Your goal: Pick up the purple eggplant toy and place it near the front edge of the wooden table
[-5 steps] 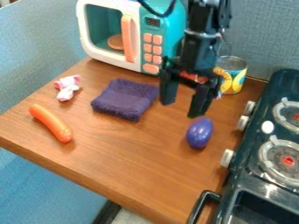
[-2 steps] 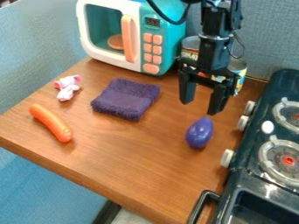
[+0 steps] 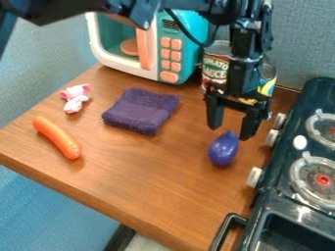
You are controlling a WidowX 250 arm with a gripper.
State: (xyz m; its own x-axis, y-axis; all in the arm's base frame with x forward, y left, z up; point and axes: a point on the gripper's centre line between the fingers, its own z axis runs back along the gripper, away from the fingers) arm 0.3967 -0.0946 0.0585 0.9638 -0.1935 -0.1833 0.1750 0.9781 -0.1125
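Observation:
The black gripper (image 3: pixel 229 133) hangs open above the right part of the wooden table, fingers pointing down, with nothing between them. Just below and in front of its fingertips lies a purple eggplant-like toy (image 3: pixel 223 149). A folded dark purple cloth (image 3: pixel 140 111) lies left of the gripper. Farther left are a small pink and white plush toy (image 3: pixel 75 98) and an orange sausage-shaped toy (image 3: pixel 58 138). Behind the gripper stand a tomato sauce can (image 3: pixel 215 66) and a second can with yellow on it (image 3: pixel 267 85), partly hidden by the arm.
A teal and white toy microwave (image 3: pixel 184 47) stands at the back, partly behind the arm. The black toy stove (image 3: pixel 280 176), with knobs and burners, borders the table (image 3: pixel 145 176) on the right. A black handle (image 3: pixel 227 229) juts out at the stove's front.
The gripper has moved right and then slightly down, closer to the purple toy. More of the arm shows across the top, and the tomato sauce can has come into sight. The toys and cloth have not moved.

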